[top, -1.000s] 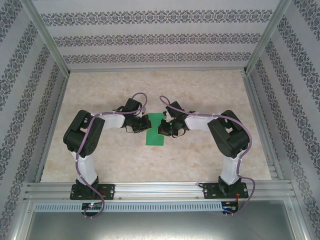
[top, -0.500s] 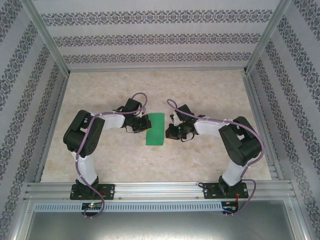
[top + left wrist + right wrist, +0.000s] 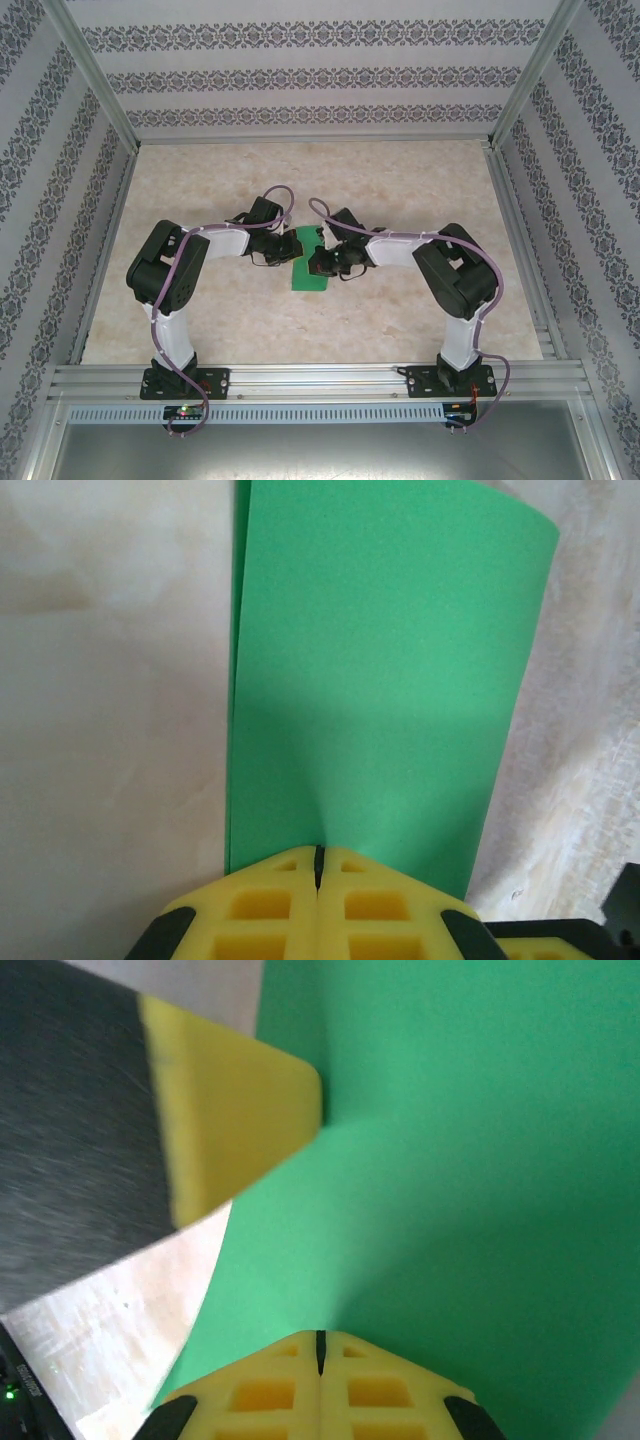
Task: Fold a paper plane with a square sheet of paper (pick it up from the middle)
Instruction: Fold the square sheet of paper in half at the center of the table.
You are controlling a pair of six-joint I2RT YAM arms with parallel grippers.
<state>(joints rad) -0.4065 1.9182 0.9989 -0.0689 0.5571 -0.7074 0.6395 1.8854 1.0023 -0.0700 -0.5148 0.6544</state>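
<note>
The square sheet of paper [image 3: 311,279] is bright green and lies on the table as a narrow folded strip, with two layers showing along its left edge [image 3: 236,680]. My left gripper [image 3: 296,248] is shut, its yellow tips [image 3: 319,855] resting on the strip's left edge, where a faint pucker runs up from them. My right gripper [image 3: 313,262] is shut too, and its tips [image 3: 320,1340] sit on the green surface [image 3: 450,1160] from the right. In the right wrist view a left finger [image 3: 240,1100] touches the sheet just ahead. No paper plane shape shows.
The pale marbled tabletop [image 3: 400,190] spreads on all sides of the strip. Aluminium rails [image 3: 320,380] frame it along the near edge, and patterned walls [image 3: 320,80] close the back and both sides. The two arms meet over the middle.
The right gripper drew back to the right off the paper, then came in again, and now sits further left over the strip. The left arm has stayed put.
</note>
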